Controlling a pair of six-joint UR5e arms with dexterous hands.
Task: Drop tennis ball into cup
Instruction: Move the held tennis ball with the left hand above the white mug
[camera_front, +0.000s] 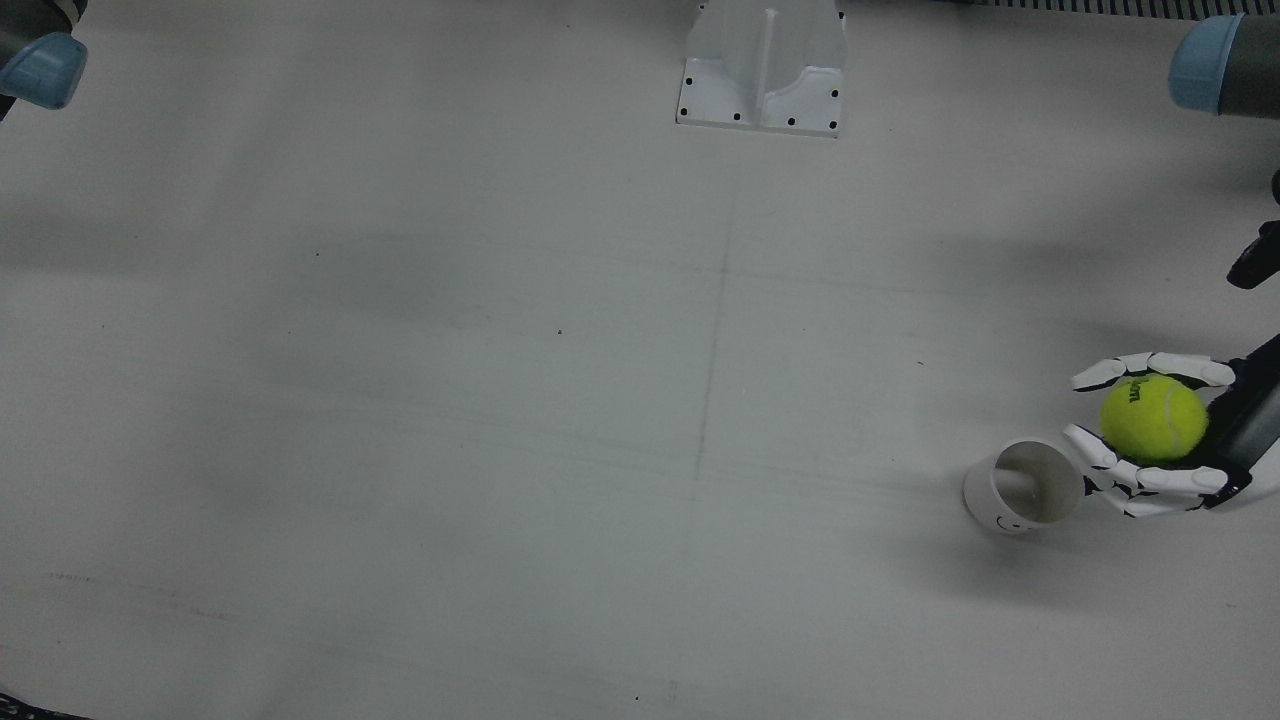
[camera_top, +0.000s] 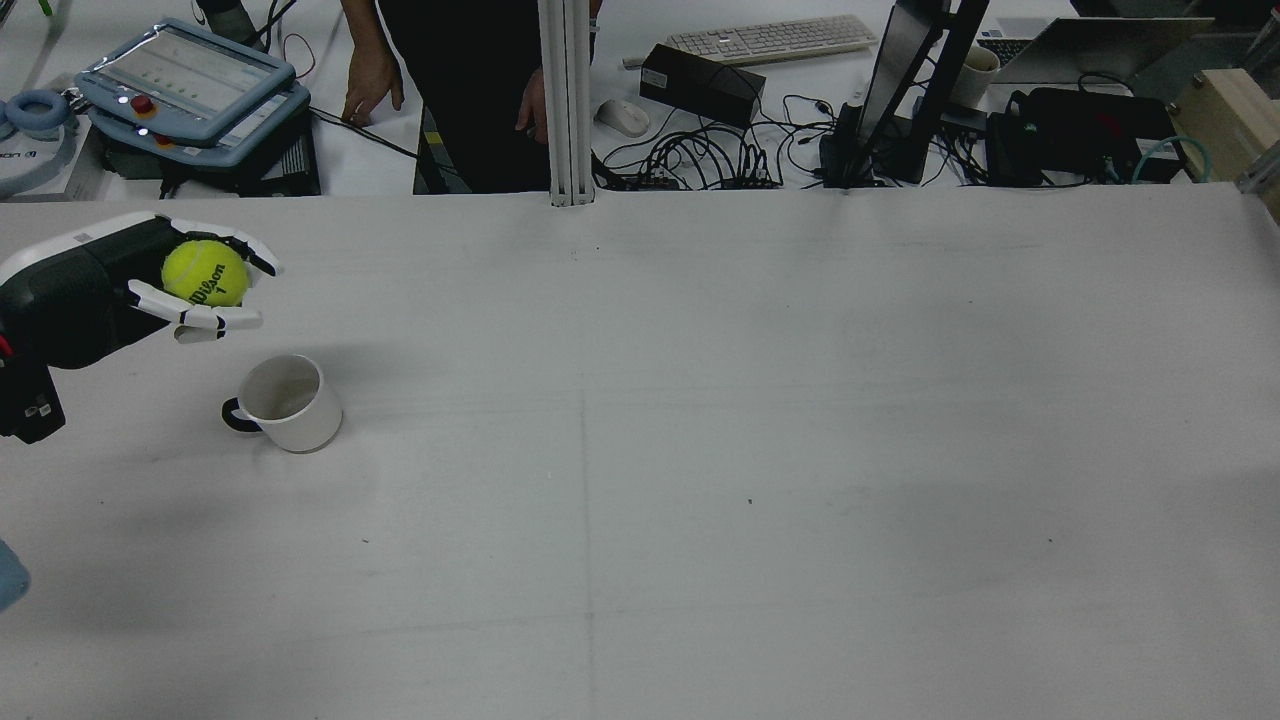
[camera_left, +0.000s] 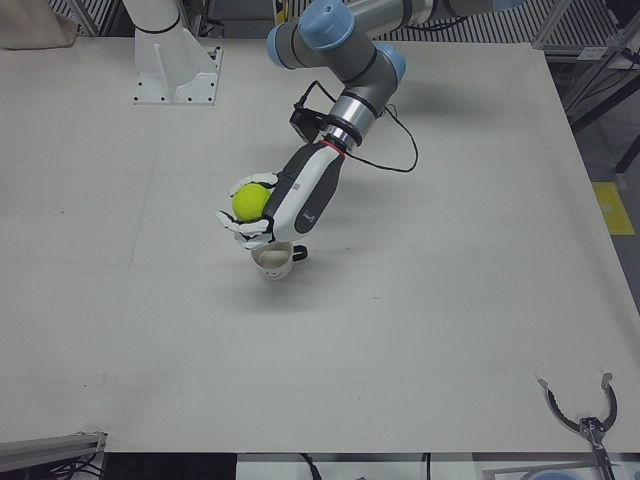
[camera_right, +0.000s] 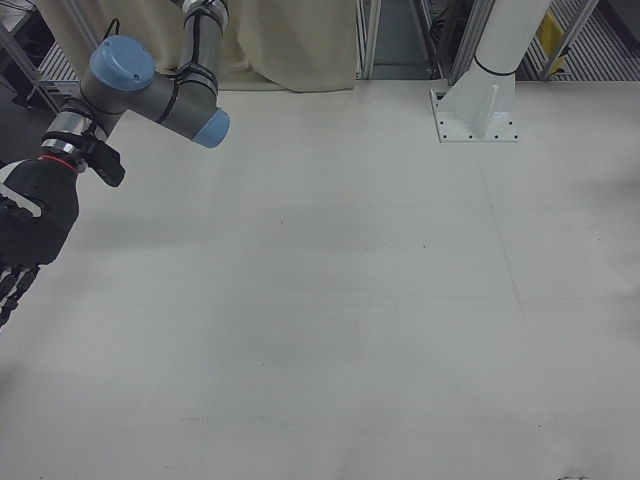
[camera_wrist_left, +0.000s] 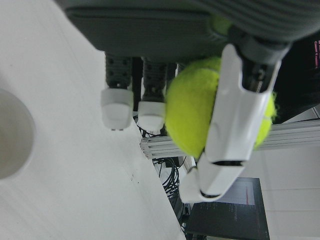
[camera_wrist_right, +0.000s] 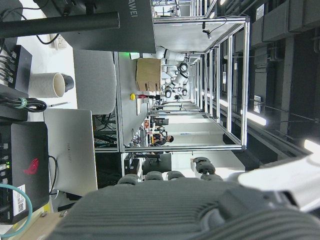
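Note:
My left hand (camera_top: 150, 285) is shut on the yellow-green tennis ball (camera_top: 205, 273), palm turned sideways and white fingers (camera_wrist_left: 239, 112) curled around it. It hovers above the table beside the white cup (camera_top: 287, 402), a mug with a dark handle that stands upright and empty. In the front view the tennis ball (camera_front: 1153, 418) sits just right of the cup (camera_front: 1023, 485), off its mouth. The left-front view has the left hand (camera_left: 285, 200) and tennis ball (camera_left: 250, 201) just above the cup (camera_left: 272, 260). My right hand (camera_right: 25, 240) hangs at the table's edge, fingers straight, holding nothing.
A white arm pedestal (camera_front: 762, 70) is bolted at the table's robot side. A person (camera_top: 440, 90) stands behind the far edge, beside a teach pendant (camera_top: 190, 85), keyboard and cables. A black tool (camera_left: 580, 415) lies near one front corner.

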